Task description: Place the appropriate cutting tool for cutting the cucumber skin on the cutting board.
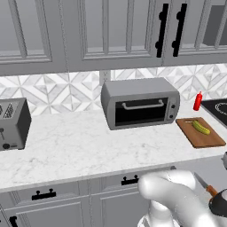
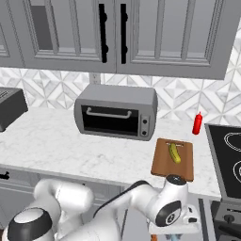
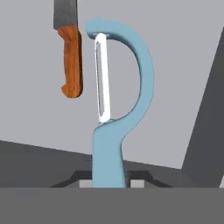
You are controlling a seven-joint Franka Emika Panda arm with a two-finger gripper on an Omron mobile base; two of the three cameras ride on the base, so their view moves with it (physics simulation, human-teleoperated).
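Two blades in the drawer: knife (image 3: 70, 61) beside blue peeler (image 3: 114, 109) | tool's grip on peeler handle: cannot tell | cucumber (image 1: 201, 127) on cutting board (image 1: 208, 139), tabletop | next: lift peeler to board

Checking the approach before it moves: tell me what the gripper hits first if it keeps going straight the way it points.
Most likely the light blue peeler, whose handle runs down toward the gripper. The knife lies off to the side. Depth is hard to judge.
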